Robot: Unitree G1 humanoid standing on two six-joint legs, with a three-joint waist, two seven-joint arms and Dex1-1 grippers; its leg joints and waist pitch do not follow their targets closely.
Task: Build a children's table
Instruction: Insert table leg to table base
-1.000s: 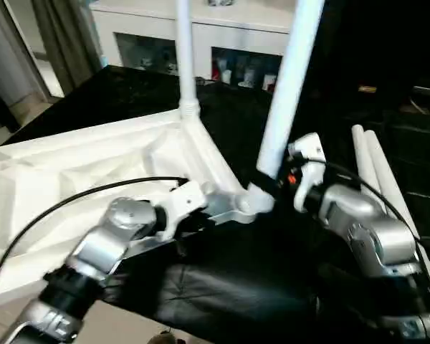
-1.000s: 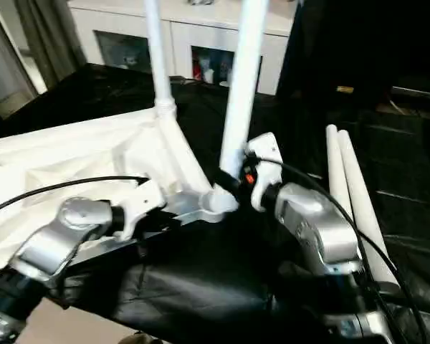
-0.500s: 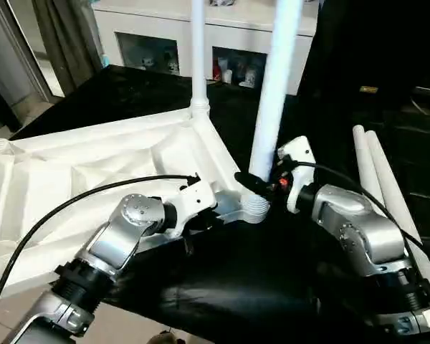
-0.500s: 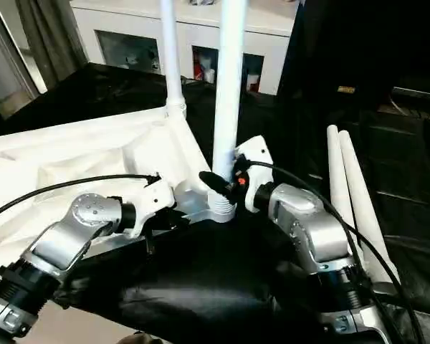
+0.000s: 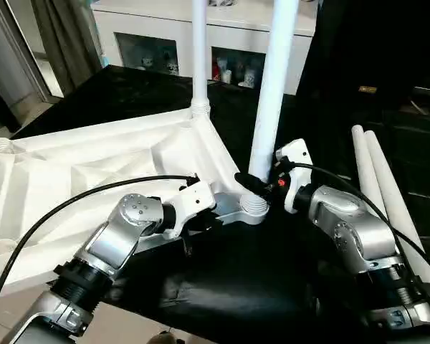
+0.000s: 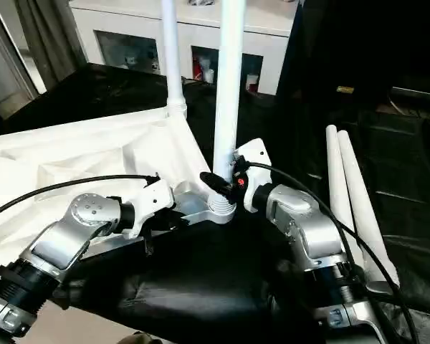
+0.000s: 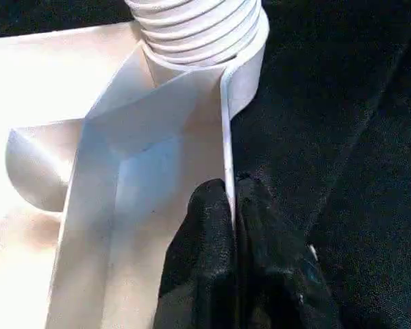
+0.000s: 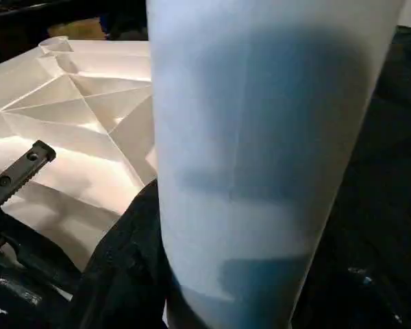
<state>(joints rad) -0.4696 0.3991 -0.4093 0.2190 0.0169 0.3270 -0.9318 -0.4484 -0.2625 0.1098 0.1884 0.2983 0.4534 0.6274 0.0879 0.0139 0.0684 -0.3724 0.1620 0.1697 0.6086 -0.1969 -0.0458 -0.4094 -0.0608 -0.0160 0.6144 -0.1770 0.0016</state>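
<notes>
Gripping an upright white leg, the right claw closes around its base.
Left claw pinches the upturned tabletop's rim; spare legs at three o'clock.

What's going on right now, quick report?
Left gripper pinches tabletop rim. Right gripper around near leg, upright in corner socket. Two spare legs lie aside.

- The tabletop lies underside up, left of the right gripper.
- One leg stands in the corner socket at that gripper; another leg stands behind.
- Two loose legs lie to its right.
- The left gripper pinches the tabletop's rim beside the socket.
</notes>
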